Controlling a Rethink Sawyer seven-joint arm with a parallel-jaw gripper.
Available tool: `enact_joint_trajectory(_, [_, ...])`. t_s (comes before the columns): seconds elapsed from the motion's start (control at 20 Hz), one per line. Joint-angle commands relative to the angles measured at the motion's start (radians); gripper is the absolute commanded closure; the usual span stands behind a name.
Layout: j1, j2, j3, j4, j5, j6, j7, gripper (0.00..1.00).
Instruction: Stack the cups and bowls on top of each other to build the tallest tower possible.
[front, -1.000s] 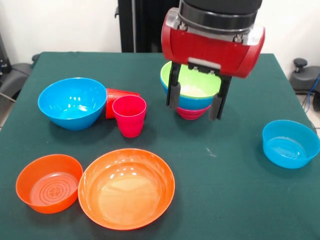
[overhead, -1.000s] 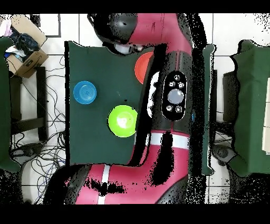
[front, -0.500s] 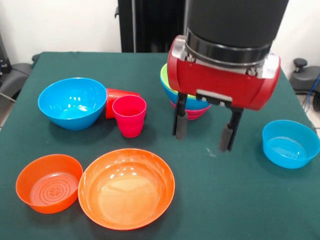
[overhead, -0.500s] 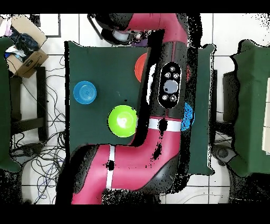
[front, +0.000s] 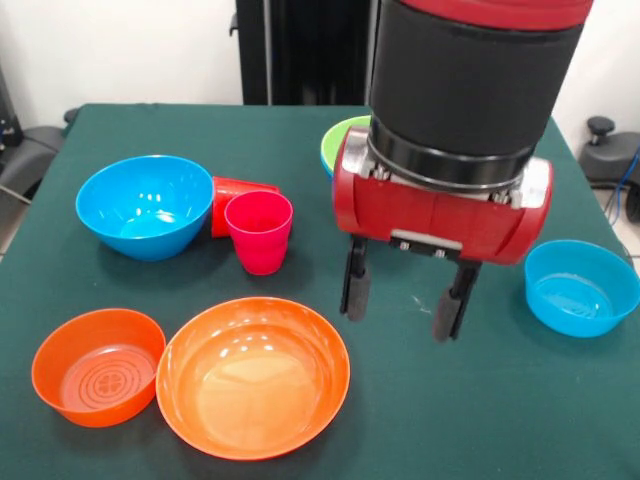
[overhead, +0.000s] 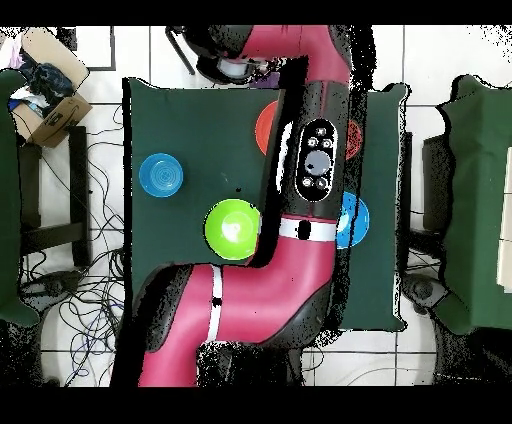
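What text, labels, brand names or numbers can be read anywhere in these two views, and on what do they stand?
None can be read.
The gripper, open over the table, has a red housing with no legible marking.
The button panel on the arm shows round controls only, too small to tell any symbols.
The small orange bowl has moulded rings, no lettering.

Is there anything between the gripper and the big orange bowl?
Nothing visible. The open gripper hangs over bare cloth just beside the big orange bowl; the pink cup stands farther off, out of the way.
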Motion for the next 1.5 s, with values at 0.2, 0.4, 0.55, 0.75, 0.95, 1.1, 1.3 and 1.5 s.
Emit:
enact_joint_trajectory(0.2, [-0.013,0.042,0.154,-0.03,-0.181,0.082,-0.359,0.0])
enact_joint_trajectory(0.4, [-0.016,0.072,0.183,-0.028,-0.222,0.033,-0.342,0.0])
enact_joint_trajectory(0.55, [-0.016,0.09,0.192,-0.019,-0.242,0.007,-0.327,0.0])
enact_joint_trajectory(0.75, [-0.019,0.102,0.178,0.014,-0.231,-0.026,-0.326,0.0])
enact_joint_trajectory(0.95, [-0.019,0.116,0.14,0.055,-0.204,-0.066,-0.305,0.0])
enact_joint_trajectory(1.1, [-0.02,0.14,0.146,0.046,-0.213,-0.064,-0.301,0.0])
enact_joint_trajectory(1.3, [-0.017,0.151,0.118,0.047,-0.223,-0.033,-0.298,0.0])
enact_joint_trajectory(1.5, [-0.017,0.149,0.073,0.068,-0.221,-0.029,-0.278,0.0])
